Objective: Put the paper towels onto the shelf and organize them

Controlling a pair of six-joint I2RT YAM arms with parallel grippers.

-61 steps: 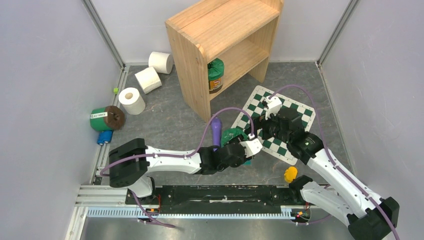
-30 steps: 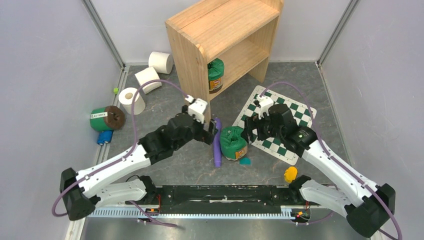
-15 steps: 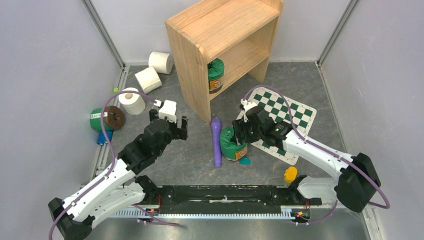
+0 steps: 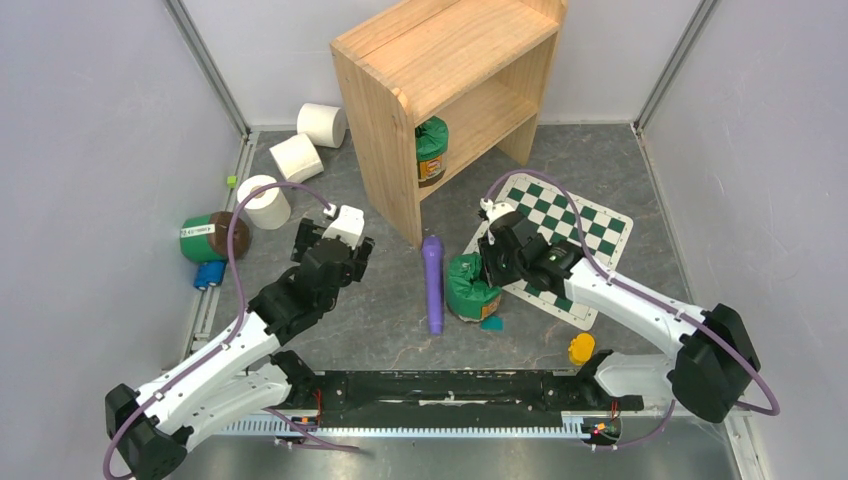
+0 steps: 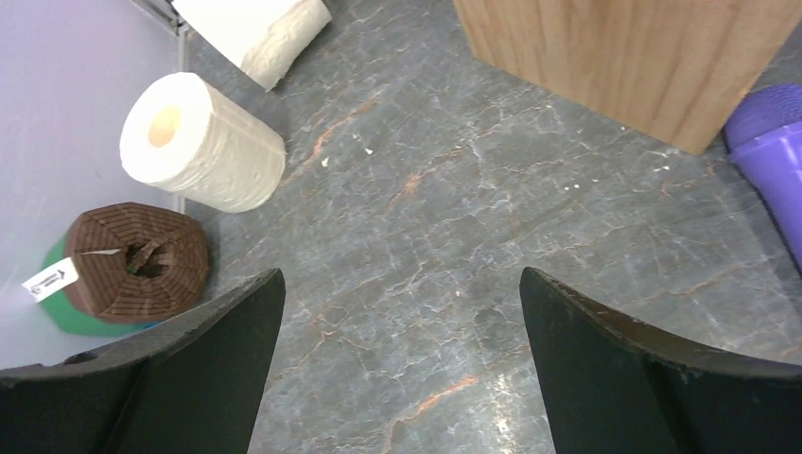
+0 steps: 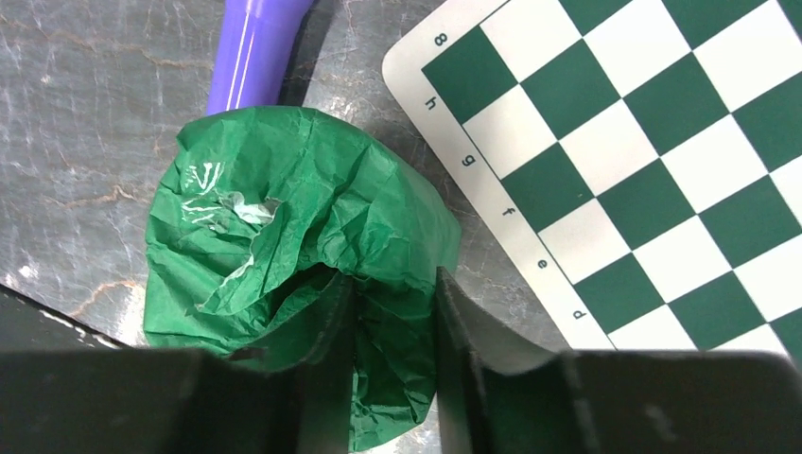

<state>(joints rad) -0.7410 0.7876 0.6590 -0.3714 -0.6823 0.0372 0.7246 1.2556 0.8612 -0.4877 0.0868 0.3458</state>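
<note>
The left gripper (image 5: 399, 293) is hanging wide open over bare floor, holding nothing. The nearest roll (image 5: 200, 144) is sitting ahead and to its left, just beside a brown-lidded canister (image 5: 132, 265). All three rolls are resting on the floor left of the shelf (image 4: 440, 60), the second roll (image 4: 296, 159) and third roll (image 4: 321, 124) farther back toward the corner. The right gripper (image 6: 390, 284), jaws narrow, is pinching the crumpled wrap of a green canister (image 6: 284, 208) that is lying between a purple tube (image 6: 255, 47) and the checkered board (image 6: 643, 142).
</note>
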